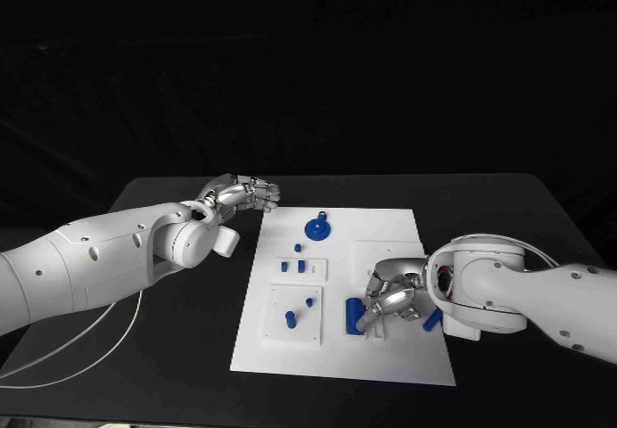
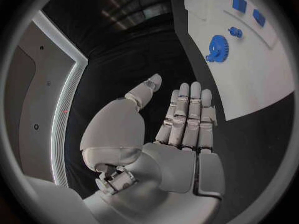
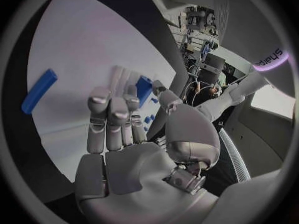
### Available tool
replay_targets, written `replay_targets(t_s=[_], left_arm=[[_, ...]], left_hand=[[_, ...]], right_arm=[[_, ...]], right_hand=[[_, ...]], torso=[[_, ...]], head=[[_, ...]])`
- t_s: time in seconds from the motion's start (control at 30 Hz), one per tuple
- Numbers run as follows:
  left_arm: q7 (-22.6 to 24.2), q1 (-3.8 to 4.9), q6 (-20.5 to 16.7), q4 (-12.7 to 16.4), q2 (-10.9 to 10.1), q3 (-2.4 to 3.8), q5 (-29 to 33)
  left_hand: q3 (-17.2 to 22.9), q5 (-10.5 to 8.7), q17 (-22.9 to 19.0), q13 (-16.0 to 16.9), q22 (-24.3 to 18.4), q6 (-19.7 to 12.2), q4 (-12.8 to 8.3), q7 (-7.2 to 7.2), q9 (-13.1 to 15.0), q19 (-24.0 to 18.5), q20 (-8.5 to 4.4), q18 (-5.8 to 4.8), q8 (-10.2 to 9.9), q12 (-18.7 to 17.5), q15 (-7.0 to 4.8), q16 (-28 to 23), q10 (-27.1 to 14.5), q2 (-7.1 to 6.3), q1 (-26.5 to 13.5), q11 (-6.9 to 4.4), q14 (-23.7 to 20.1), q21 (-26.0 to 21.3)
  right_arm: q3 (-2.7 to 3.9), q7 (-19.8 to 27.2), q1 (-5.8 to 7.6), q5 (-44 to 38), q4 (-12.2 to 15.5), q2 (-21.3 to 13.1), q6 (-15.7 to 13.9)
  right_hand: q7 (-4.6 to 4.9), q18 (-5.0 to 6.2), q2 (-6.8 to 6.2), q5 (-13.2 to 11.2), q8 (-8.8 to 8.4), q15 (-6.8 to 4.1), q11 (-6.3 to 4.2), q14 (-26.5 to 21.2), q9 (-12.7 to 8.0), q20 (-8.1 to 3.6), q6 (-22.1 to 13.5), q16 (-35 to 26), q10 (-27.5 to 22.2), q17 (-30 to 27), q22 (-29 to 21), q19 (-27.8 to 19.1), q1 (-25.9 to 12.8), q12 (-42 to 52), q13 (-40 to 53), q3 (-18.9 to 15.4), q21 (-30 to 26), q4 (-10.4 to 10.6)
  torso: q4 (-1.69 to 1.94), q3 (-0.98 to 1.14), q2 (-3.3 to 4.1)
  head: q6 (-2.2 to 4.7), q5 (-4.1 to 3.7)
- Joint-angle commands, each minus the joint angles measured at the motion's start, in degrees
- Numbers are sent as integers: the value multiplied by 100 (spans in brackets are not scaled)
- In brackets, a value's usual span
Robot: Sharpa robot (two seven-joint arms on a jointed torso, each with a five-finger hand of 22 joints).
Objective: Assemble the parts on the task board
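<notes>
task board (image 1: 386,357) mid-table, carrying small blue parts | blue block (image 1: 352,316) lies flat just beside right hand (image 1: 393,299); looks light, rigid, smooth plastic, so pinch its flat sides | right hand fingers apart, seemingly empty, contact unclear | left hand (image 1: 239,193) spread, holding nothing, off board's far-left corner | gear (image 1: 316,230) at far end

parts (image 1: 316,229) on task board (image 1: 386,357), table (image 1: 514,205) beneath
</notes>
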Motion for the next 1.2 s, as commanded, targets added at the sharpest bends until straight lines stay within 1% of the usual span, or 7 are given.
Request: replay_targets(t_s=[0.03,0.1,0.33,0.57,0.9,1.03,1.2], left_arm=[[29,2,92,11,0,3,-17],[25,2,89,9,-4,3,-17],[19,2,96,9,-8,3,-19],[16,2,95,10,-11,3,-25],[14,2,86,-1,-1,2,-25],[19,2,80,-3,17,2,-25],[13,2,82,-3,38,2,-25]], left_hand=[[9,-26,6,-7,6,-43,41,-14,-6,16,34,95,31,5,34,-33,-36,-1,-66,-3,-2,-40],[9,-26,7,-8,6,-43,40,-14,-6,16,34,95,31,5,34,-33,-35,-1,-66,-3,-2,-40],[10,-26,11,-8,8,-43,39,-14,-7,16,34,95,31,5,34,-36,-36,-4,-66,-3,-2,-42],[10,-26,15,-8,10,-44,39,-14,-7,16,34,95,32,5,34,-39,-36,-4,-67,-3,-2,-44],[11,-26,20,-9,13,-45,39,-14,-7,16,34,95,32,5,34,-43,-37,-4,-68,-3,-2,-47],[11,-27,22,-9,14,-45,40,-14,-8,16,35,95,32,6,35,-45,-37,-5,-68,-3,-2,-48],[11,-27,24,-9,16,-45,40,-14,-8,17,35,95,33,6,35,-46,-37,-5,-70,-3,-2,-49]], right_arm=[[-3,-86,-14,-119,-39,18,235],[-5,-94,-21,-119,-46,12,277],[-5,-100,-26,-144,-36,-1,324],[-5,-100,-28,-144,-30,-4,264],[9,29,-17,24,156,-278,-451],[135,57,107,269,109,-442,-732],[146,-115,315,631,-137,-697,-598]], right_hand=[[-2,385,-88,13,-21,-31,5,13,-1,18,54,-10,44,6,6,25,68,8,10,166,36,10],[6,385,-199,98,-30,-25,9,14,-7,26,50,-14,42,4,12,23,73,5,14,190,43,-21],[12,385,-352,159,-40,-18,15,19,-14,38,51,-19,40,1,17,24,72,-1,21,210,52,-71],[15,385,-379,146,-44,-15,18,22,-16,44,52,-22,39,-1,15,26,31,-5,23,205,50,-50],[29,385,-436,44,-87,-13,29,28,-29,33,-18,-23,51,-1,5,41,-82,7,41,183,46,36],[44,385,-471,9,-119,-4,42,25,-30,15,-85,-20,64,4,-2,46,-165,50,77,127,41,80],[71,385,-395,8,-157,21,68,12,-28,0,-172,-40,69,-1,-22,24,-247,114,131,124,6,192]], torso=[[3,-1,-1],[1,-2,-1],[-5,-1,-4],[-4,4,-2],[-1,7,-3],[-12,3,-8],[-9,-1,-8]], head=[[-8,1],[-12,0],[-21,4],[-21,6],[5,-22],[18,-60],[50,-165]])
